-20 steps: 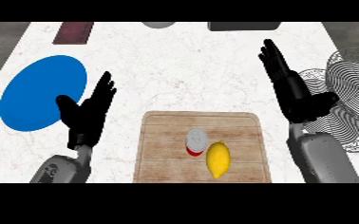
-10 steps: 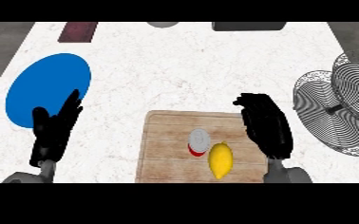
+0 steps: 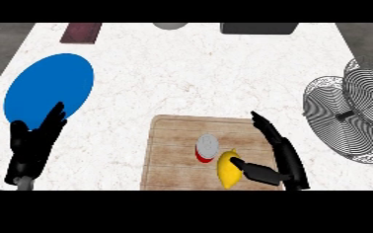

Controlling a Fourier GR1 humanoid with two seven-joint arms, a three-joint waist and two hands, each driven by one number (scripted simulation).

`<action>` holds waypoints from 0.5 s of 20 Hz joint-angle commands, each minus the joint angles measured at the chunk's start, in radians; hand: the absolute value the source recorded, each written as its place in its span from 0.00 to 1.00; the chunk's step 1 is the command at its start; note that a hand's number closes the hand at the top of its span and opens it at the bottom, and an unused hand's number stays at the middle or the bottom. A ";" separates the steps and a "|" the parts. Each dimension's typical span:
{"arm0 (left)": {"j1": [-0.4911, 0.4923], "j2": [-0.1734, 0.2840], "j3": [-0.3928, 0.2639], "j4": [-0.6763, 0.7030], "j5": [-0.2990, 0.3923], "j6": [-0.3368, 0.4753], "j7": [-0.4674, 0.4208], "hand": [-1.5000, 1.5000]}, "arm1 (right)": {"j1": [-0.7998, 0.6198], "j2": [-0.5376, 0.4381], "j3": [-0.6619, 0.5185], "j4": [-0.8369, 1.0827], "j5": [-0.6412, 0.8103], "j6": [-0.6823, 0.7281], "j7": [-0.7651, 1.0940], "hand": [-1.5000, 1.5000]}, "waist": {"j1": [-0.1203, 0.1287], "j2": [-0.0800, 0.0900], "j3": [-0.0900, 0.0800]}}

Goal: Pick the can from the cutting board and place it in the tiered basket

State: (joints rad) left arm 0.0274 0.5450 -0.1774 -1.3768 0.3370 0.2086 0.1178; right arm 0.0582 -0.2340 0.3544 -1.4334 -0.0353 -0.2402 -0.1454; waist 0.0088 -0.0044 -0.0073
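Approach step, nothing grasped yet. I've got the right hand point(image 3: 280, 160) over the right side of the pale wooden cutting board point(image 3: 175, 148), fingers straight and spread from the thumb, holding nothing. The thumb points toward 9 o'clock and sits at the yellow lemon point(image 3: 229, 169); whether it touches I can't tell.

The small silver-topped can with a red band point(image 3: 207, 147) stands upright near the middle of the cutting board, just beside the lemon, at about 10 o'clock from it. The can sits at roughly 10 o'clock from the thumb, clear of the fingers.

The black wire tiered basket point(image 3: 341, 111) is off the board at about 2 o'clock from the can, on the right edge of the white marble tabletop point(image 3: 189, 74). Nothing seen inside it.

My left hand point(image 3: 33, 145) rests spread at the lower left, fingers up, just below the blue round plate point(image 3: 50, 88).

Next move as I judge it: shift the right hand toward 10 o'clock so thumb and fingers bracket the can, not the lemon, then curl shut. The lemon crowds the can's near side, so a nudge is the risk.
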 commanded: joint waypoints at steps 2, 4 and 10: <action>-0.022 -0.017 0.004 0.024 -0.008 -0.011 -0.025 0.50 | -0.090 -0.135 0.110 -0.126 0.134 0.056 0.343 0.00 | -0.006 0.001 0.002; 0.045 0.010 0.023 0.031 0.017 -0.061 -0.058 0.50 | -0.112 -0.163 0.141 -0.210 0.096 0.154 0.461 0.00 | 0.007 -0.001 0.002; 0.054 -0.006 0.054 0.050 0.000 -0.077 -0.088 0.50 | -0.314 -0.121 0.111 -0.313 0.042 0.259 0.782 0.00 | 0.001 0.003 0.006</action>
State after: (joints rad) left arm 0.0372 0.5464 -0.1433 -1.3403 0.3427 0.1541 0.0775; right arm -0.1502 -0.3649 0.4768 -1.6997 0.0220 -0.0403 0.4534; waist 0.0069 -0.0027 -0.0030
